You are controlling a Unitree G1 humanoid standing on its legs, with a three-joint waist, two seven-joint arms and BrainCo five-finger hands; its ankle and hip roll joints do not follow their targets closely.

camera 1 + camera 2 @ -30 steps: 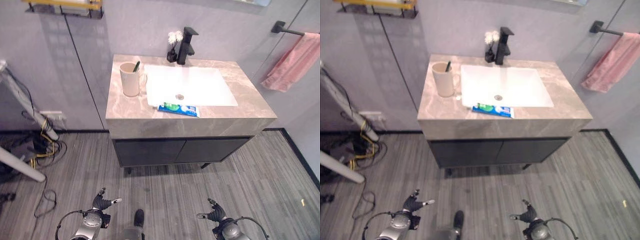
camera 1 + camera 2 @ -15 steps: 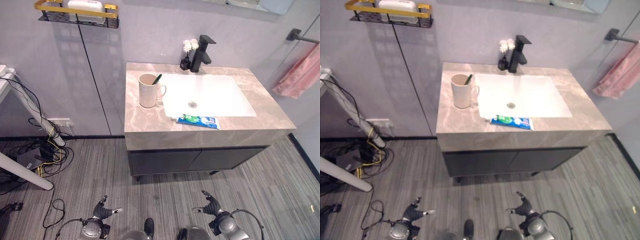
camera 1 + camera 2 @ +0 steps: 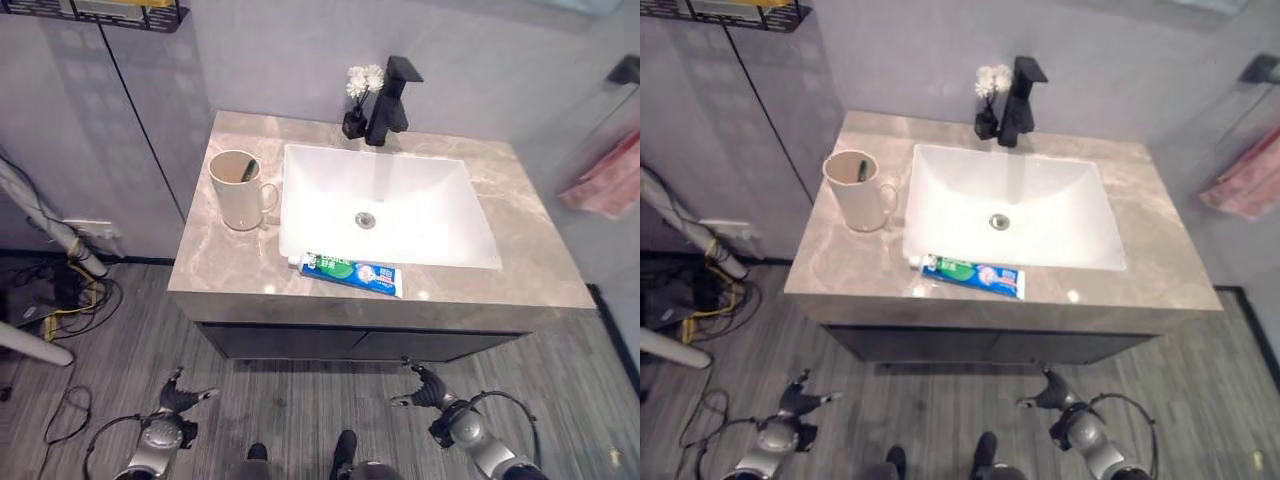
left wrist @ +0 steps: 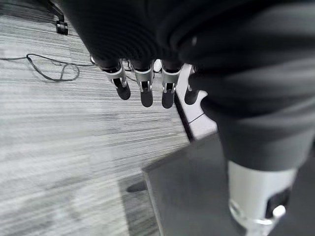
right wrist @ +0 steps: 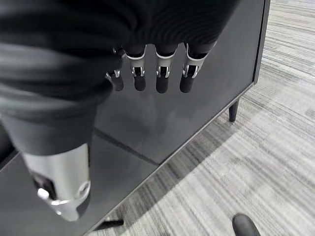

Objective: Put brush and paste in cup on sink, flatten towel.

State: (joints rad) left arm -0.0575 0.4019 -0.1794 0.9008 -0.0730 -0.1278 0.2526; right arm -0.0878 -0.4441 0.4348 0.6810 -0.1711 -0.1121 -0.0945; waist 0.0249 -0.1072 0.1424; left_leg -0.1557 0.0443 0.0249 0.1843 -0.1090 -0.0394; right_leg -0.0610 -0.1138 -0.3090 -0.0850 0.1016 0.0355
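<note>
Look low, near seven o'clock, for the left hand (image 3: 172,404). Fingers (image 4: 146,92) loose and straight, gripping nothing. Same for the right hand (image 3: 425,385), down near five o'clock: fingers (image 5: 162,78) hanging relaxed, nothing inside. Both kept low above the floor, probably because of standing back from the sink (too far off to reach anything yet).

Find the cream mug (image 3: 238,190) at ten o'clock on the counter (image 3: 520,285), just beside the white sink (image 3: 430,215). Standing upright with its mouth open, so easy to drop things into. Peek inside for a dark green stick, likely the toothbrush (image 3: 247,170), leaning on the rim. So the brush part looks done.

Then spot the toothpaste (image 3: 350,274) lying flat at six o'clock, right along the sink's front edge and apart from the mug. Not in the mug yet. Probably next to pick up, once close enough.

Over at three o'clock, see the pink towel (image 3: 605,185) hanging bunched up, not smooth.

Grey marble on the counter, smooth and shiny. Dark cabinet (image 5: 162,128) below. At twelve o'clock, a black tap (image 3: 393,98) touching a small vase of white flowers (image 3: 359,92). Grey walls, grey striped wood floor (image 3: 560,370), and a tangle of wires (image 3: 50,300) at nine o'clock.
</note>
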